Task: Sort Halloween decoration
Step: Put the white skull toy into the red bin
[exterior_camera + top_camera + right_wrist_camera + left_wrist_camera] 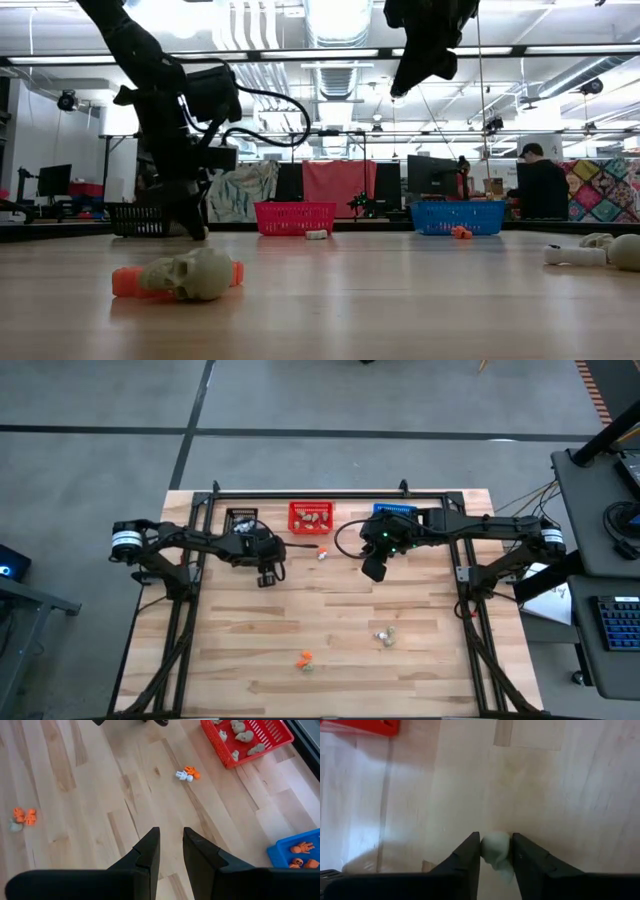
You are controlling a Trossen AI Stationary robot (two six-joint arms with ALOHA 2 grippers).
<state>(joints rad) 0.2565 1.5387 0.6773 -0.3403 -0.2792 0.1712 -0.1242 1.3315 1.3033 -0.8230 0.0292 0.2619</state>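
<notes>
Left pincer [496, 851] clamped on a pale trinket [496, 849], low over the table [570, 795], right pincer [171, 842] narrowly parted, empty.

One pale, greenish-white trinket [496, 847] sits pinched between my left fingers, low over the table. An orange and white pair [323, 552] lies near the red basket; orange [305, 658] and beige-grey [385, 635] pieces rest toward the front.

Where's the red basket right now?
The red basket sits at the table's far edge in the high view, between the black basket and blue basket.
</notes>
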